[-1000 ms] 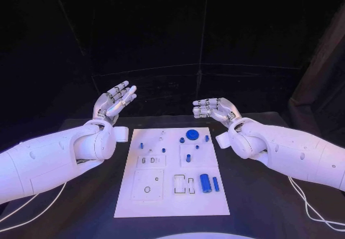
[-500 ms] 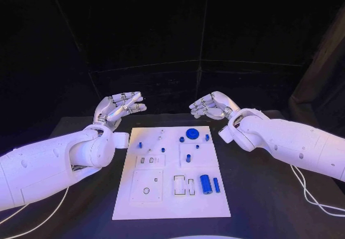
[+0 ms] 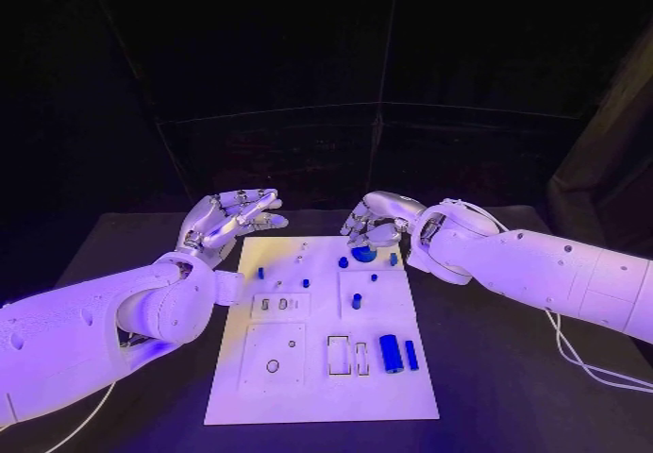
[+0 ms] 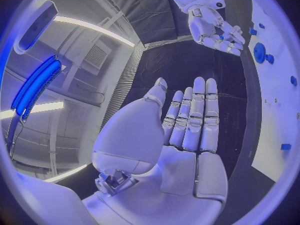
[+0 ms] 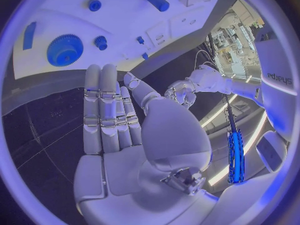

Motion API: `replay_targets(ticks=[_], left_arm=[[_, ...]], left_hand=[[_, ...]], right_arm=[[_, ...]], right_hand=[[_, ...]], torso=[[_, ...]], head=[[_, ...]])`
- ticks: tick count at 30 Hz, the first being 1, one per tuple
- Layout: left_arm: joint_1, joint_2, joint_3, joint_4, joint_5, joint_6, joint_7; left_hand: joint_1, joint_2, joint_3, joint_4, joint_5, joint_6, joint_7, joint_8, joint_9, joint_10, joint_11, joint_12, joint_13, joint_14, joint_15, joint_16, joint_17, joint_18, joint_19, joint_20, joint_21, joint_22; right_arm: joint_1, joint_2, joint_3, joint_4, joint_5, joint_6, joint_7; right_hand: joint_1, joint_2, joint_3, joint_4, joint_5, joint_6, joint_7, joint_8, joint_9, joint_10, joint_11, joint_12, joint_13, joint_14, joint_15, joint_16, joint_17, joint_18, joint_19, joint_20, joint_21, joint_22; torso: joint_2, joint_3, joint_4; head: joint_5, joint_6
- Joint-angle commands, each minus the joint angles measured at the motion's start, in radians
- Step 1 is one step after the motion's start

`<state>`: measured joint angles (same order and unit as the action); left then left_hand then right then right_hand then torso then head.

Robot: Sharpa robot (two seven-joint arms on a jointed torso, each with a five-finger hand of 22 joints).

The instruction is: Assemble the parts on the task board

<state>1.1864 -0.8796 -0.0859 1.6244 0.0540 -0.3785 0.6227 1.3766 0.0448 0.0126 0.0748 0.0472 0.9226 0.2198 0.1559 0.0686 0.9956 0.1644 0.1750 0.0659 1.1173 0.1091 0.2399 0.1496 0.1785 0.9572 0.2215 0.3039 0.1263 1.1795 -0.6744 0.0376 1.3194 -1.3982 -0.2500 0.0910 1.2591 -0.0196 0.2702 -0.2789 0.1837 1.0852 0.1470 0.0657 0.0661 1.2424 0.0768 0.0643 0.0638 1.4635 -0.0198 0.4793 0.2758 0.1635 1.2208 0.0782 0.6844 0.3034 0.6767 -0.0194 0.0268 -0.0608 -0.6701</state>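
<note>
The white task board (image 3: 316,382) lies lengthwise in the middle of the black table. A blue gear (image 3: 363,254) sits at its far end, with small blue pegs (image 3: 343,262) beside it. A thick blue cylinder (image 3: 390,352) and a thin blue bar (image 3: 410,354) lie near the right edge. My right hand (image 3: 377,219) hovers over the far end, just above the gear, fingers bent down and holding nothing. My left hand (image 3: 231,215) hangs beyond the far left corner, palm sideways, fingers apart and empty. The right wrist view shows the right hand (image 5: 119,120) above the gear (image 5: 64,50).
The board (image 5: 125,22) carries rectangular recesses (image 3: 339,355) and an oval hole (image 3: 273,365) in its near half. Bare black tabletop (image 3: 504,377) lies on both sides of the board. White cables (image 3: 585,363) trail under the right arm. The left wrist view shows the left hand (image 4: 181,135) facing the right hand (image 4: 215,30).
Both hands have come inward toward the board's far end, the right one also down. The right hand now sits over the gear; the left hand's fingers have bent forward.
</note>
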Motion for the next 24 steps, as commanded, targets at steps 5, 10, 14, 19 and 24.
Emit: replay_targets(ticks=[5,10,14,19,24], left_arm=[[0.001,0.000,0.000,0.005,-0.019,0.046,-0.008],[0.001,0.003,0.000,-0.003,-0.020,0.052,-0.009],[0.000,0.004,-0.002,-0.008,-0.020,0.056,-0.011],[0.000,0.005,-0.003,-0.014,-0.020,0.058,-0.013],[0.000,0.006,-0.004,-0.018,-0.020,0.061,-0.015]], left_hand=[[-0.006,0.005,-0.004,-0.010,0.001,0.007,0.002,-0.010,-0.003,0.008,0.002,-0.012,-0.002,0.004,0.004,-0.012,0.002,0.004,0.005,0.001,-0.011,-0.005],[-0.006,0.005,-0.004,-0.010,0.001,0.007,0.002,-0.011,-0.003,0.008,0.003,-0.012,-0.002,0.004,0.004,-0.012,0.003,0.004,0.005,0.001,-0.012,-0.006],[-0.006,0.005,-0.004,-0.010,0.001,0.007,0.002,-0.011,-0.003,0.008,0.003,-0.012,-0.002,0.004,0.004,-0.012,0.003,0.004,0.005,0.001,-0.012,-0.006],[-0.007,0.005,-0.005,-0.011,0.001,0.007,0.002,-0.012,-0.003,0.008,0.003,-0.014,-0.002,0.005,0.004,-0.013,0.003,0.004,0.006,0.001,-0.013,-0.006],[-0.008,0.005,-0.005,-0.011,0.001,0.007,0.002,-0.013,-0.003,0.008,0.003,-0.014,-0.002,0.006,0.004,-0.013,0.003,0.004,0.007,0.001,-0.013,-0.006]], right_arm=[[0.004,0.021,0.001,0.010,-0.255,0.081,-0.116],[0.004,0.026,0.001,0.011,-0.285,0.090,-0.138],[0.004,0.028,0.001,0.015,-0.306,0.095,-0.145],[0.004,0.033,0.002,0.022,-0.320,0.109,-0.151],[0.004,0.040,0.002,0.018,-0.324,0.124,-0.157]], right_hand=[[-0.025,-0.020,0.037,0.005,0.006,-0.014,-0.001,-0.001,0.001,-0.029,-0.001,-0.002,0.000,0.043,0.000,0.145,0.094,0.018,0.016,-0.002,0.083,0.047],[-0.040,-0.034,0.059,0.015,0.003,-0.023,0.003,-0.002,0.001,-0.041,-0.001,-0.001,0.001,0.040,0.003,0.317,0.243,0.018,0.020,0.002,0.148,0.085],[-0.045,-0.042,0.070,0.023,-0.001,-0.027,0.004,-0.002,0.001,-0.055,0.005,-0.002,0.000,0.033,0.007,0.410,0.333,0.018,0.010,0.005,0.183,0.106],[-0.046,-0.051,0.081,0.031,-0.004,-0.030,0.006,-0.002,0.001,-0.065,0.009,-0.002,0.000,0.027,0.010,0.499,0.422,0.019,-0.003,0.010,0.222,0.130],[-0.044,-0.054,0.084,0.035,-0.009,-0.033,0.008,-0.002,0.001,-0.077,0.011,-0.003,0.000,0.021,0.012,0.517,0.435,0.019,-0.010,0.012,0.236,0.141]], torso=[[0.031,-0.0079,0.0069],[0.037,-0.0096,0.0102],[0.041,-0.0106,0.0124],[0.048,-0.0114,0.0137],[0.051,-0.0123,0.0156]], head=[[-0.007,0.002],[-0.006,0.003],[-0.005,0.002],[-0.006,0.003],[-0.007,0.000]])
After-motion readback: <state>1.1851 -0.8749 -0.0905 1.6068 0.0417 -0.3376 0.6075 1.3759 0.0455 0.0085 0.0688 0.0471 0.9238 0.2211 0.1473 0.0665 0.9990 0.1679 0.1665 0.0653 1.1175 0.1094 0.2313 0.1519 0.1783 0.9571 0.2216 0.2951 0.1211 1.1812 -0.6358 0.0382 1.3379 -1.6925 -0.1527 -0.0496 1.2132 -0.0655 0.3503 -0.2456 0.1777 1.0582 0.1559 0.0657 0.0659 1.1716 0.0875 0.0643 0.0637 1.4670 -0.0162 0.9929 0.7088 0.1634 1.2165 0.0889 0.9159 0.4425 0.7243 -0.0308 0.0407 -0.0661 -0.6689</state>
